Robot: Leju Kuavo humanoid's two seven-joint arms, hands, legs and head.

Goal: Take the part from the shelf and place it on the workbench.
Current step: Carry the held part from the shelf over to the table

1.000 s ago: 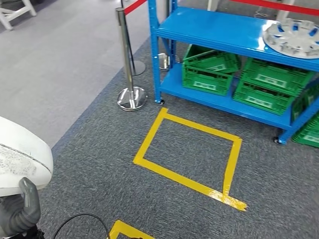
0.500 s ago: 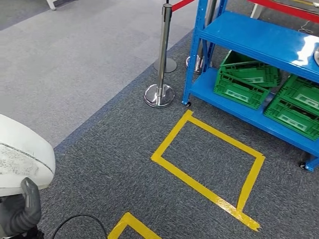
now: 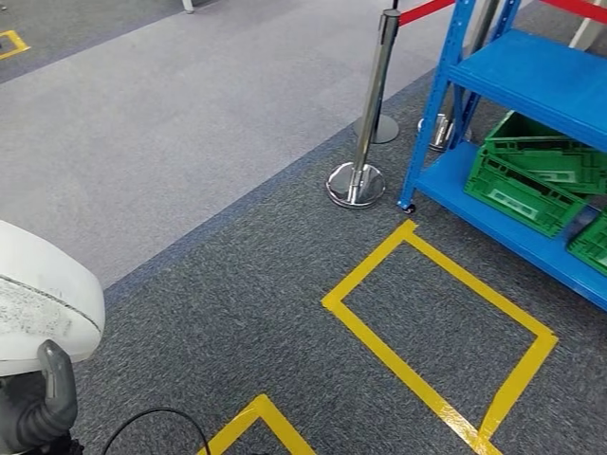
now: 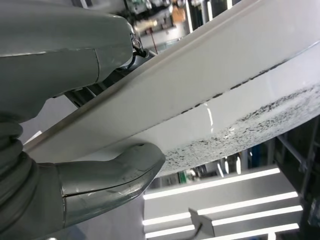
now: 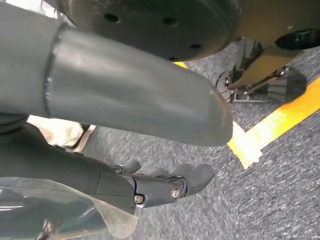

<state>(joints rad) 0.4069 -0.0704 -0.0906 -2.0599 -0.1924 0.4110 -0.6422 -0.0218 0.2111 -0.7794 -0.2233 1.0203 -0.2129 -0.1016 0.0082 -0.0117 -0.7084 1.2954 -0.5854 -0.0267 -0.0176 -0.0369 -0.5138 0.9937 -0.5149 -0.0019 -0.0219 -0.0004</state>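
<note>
A large white curved part [image 3: 43, 303] with a speckled grey patch sits at the lower left of the head view. My left hand [image 3: 39, 403] grips it from below, thumb up against its edge. In the left wrist view the same white part [image 4: 226, 90] runs across the picture, with my grey thumb [image 4: 109, 175] pressed on its rim. My right hand [image 5: 124, 100] hangs above the dark carpet, thumb and fingers [image 5: 162, 185] apart, holding nothing. The blue shelf [image 3: 529, 81] stands at the upper right.
Green crates [image 3: 529, 180] sit on the shelf's lower level. A chrome stanchion [image 3: 369, 114] with a red belt stands beside the shelf's corner post. A yellow tape rectangle [image 3: 430, 379] marks the carpet in front of the shelf. A black cable [image 3: 157, 417] loops near my left hand.
The whole view has swung left: shelf, stanchion and tape rectangle slid to the right, and the round wheel cover on the shelf left the picture. The white part stays in my left hand.
</note>
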